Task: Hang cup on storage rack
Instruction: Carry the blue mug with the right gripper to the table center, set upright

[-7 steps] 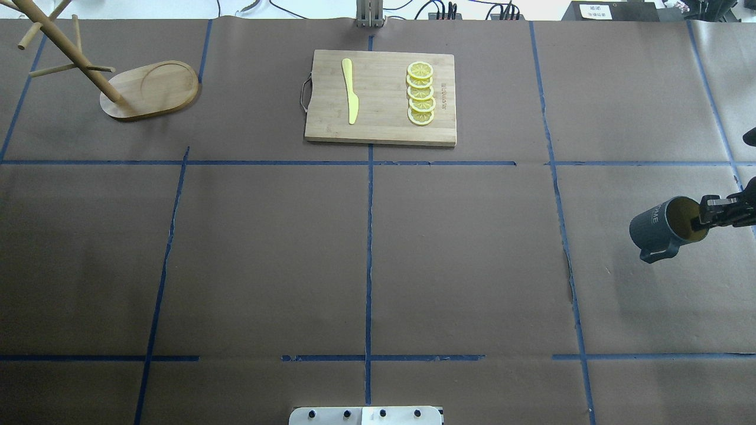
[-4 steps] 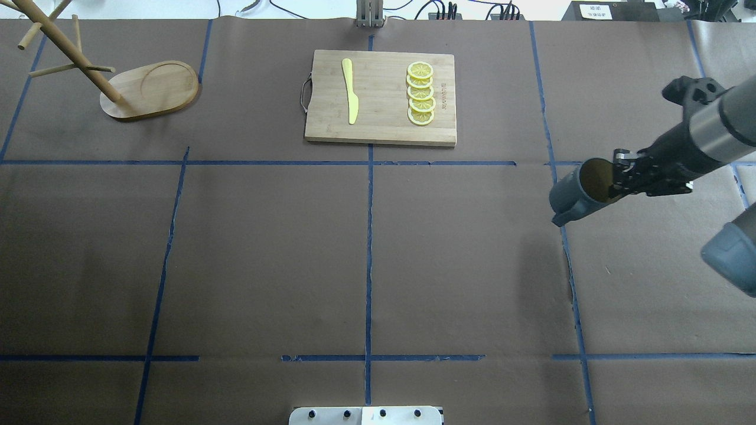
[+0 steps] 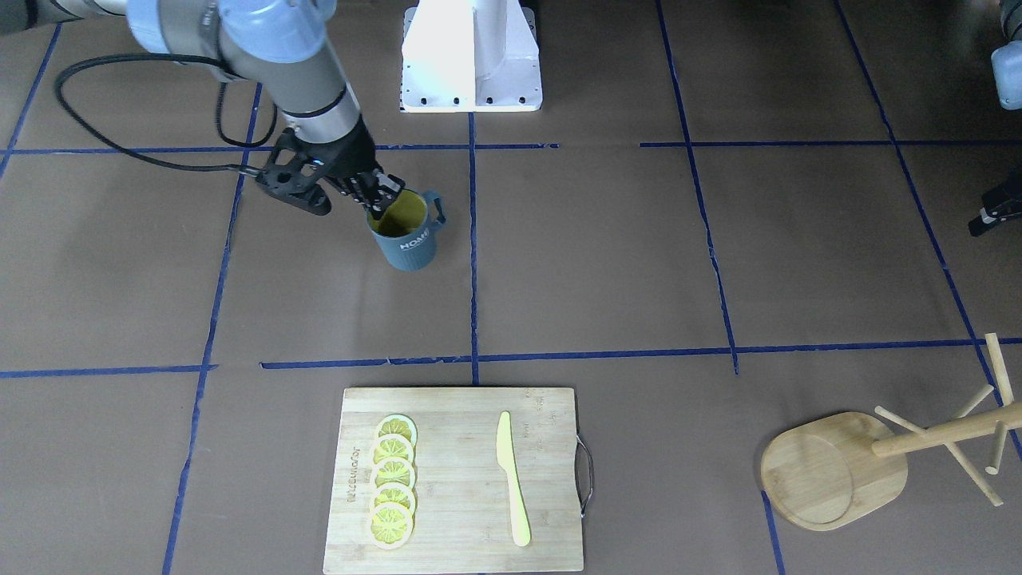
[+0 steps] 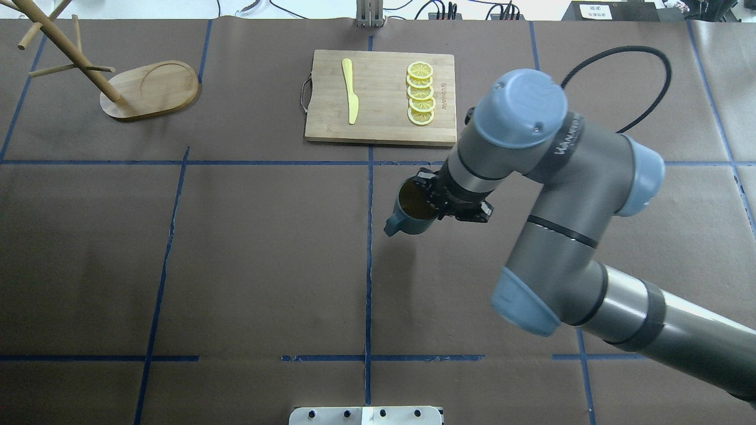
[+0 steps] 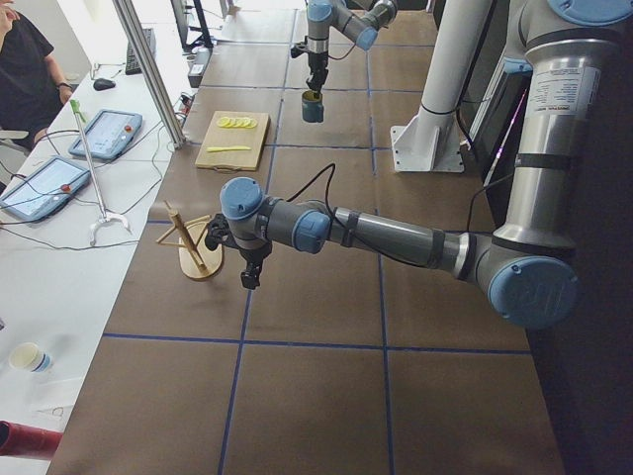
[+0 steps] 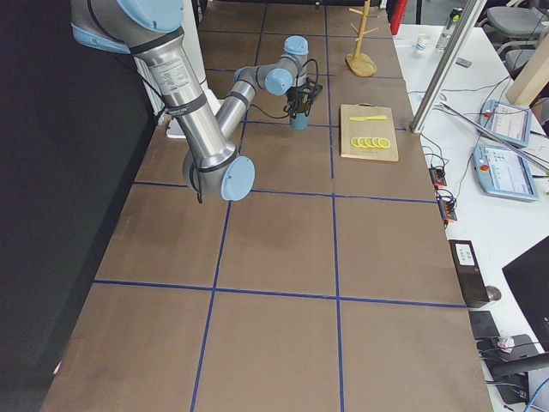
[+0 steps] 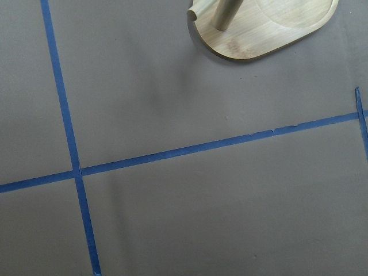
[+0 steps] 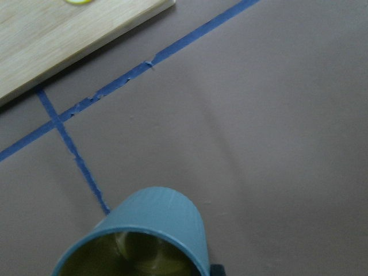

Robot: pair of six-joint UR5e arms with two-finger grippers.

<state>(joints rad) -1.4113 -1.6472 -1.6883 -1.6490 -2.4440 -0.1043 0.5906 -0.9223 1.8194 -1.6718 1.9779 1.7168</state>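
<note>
So, cup [image 3: 409, 239]: hung over worktop's [image 3: 607, 263] middle.
Right gripper [image 3: 377, 200]: pinched its rim.
Left gripper [image 5: 249, 279]: hovered beside rack [image 5: 193, 252]; its opening could not be told.

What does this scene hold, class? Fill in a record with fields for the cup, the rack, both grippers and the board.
cup: tilted, held at its rim, apparently lifted
right gripper: shut on the cup's rim
storage rack: on the robot's far left, pegs bare, far from the cup
left gripper: hangs near the rack; open or shut unclear
cutting board: carries a yellow knife and five lemon slices
</note>
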